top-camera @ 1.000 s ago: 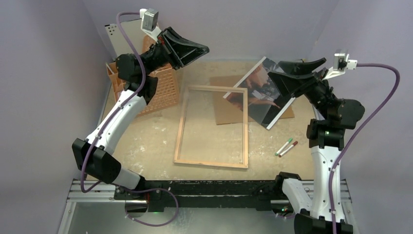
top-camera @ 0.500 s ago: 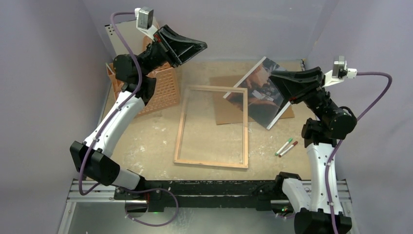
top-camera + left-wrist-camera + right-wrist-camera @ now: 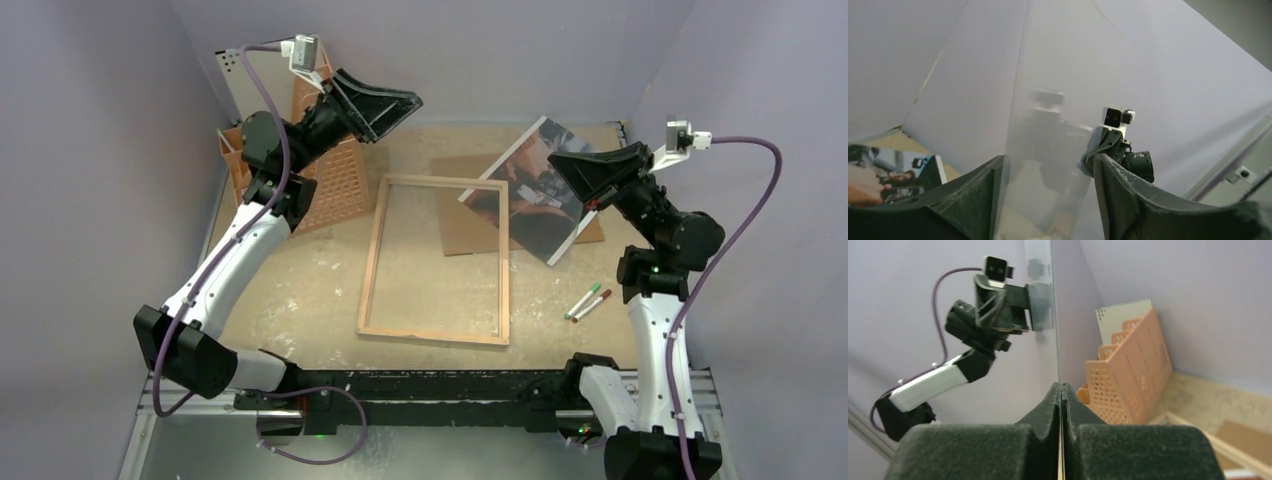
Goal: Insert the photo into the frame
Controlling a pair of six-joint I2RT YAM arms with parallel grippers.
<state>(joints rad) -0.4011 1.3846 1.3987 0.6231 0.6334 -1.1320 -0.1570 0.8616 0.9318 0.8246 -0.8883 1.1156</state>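
Both arms are up off the worktop [image 3: 300,290], with a clear sheet [image 3: 1043,350] standing on edge in the air between them.

My right gripper [image 3: 1061,387]: fingers clenched tight on the near edge of that sheet, pads pressed flat together with only the thin edge showing between them. In the top view it hangs above the right part of the photo.

My left gripper [image 3: 1045,165]: fingers released, standing well apart. The sheet runs up through the gap between them. I cannot tell whether either pad touches it.

The photo [image 3: 535,180] lies picture side up at the far right of the worktop, turned at an angle. It rests on a brown backing sheet [image 3: 470,225], and its left corner lies under the far right corner of the frame.

The frame [image 3: 372,270] lies flat at the centre of the worktop, wood rim up, with the worktop visible through its opening. The photo is not inside it.

An orange lattice basket [image 3: 335,185] stands at the far left, under my left arm. Two markers [image 3: 588,300] lie side by side near the right arm's base, right of the frame.
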